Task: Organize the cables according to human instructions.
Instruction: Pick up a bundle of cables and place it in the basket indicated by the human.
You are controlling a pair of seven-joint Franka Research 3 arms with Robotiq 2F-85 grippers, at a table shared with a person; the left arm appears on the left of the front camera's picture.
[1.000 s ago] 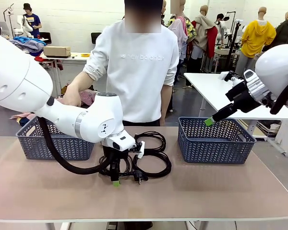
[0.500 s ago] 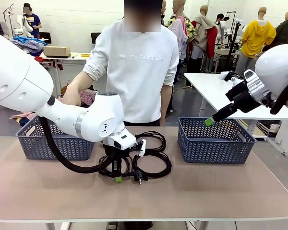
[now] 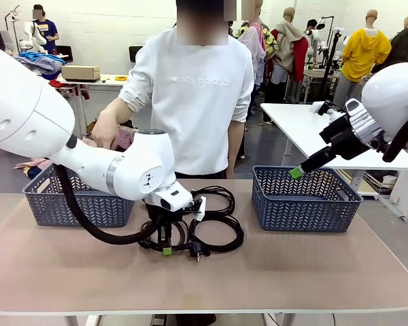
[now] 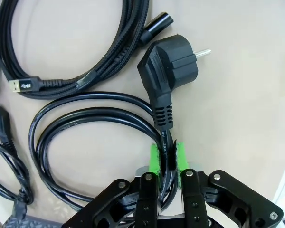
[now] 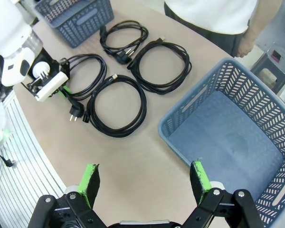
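Four coiled cables (image 3: 216,195) on the table (image 3: 313,272) between left basket (image 3: 54,204) and right basket (image 3: 306,204), person (image 3: 197,102) behind.

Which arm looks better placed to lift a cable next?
The left: the left pincer is shut on a cable by its plug; the right pincer hangs open, off by a basket.

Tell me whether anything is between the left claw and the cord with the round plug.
Nothing visible is in the way. The left claw is closed on that cord just behind its round plug, with the green pads pressed on either side of it.
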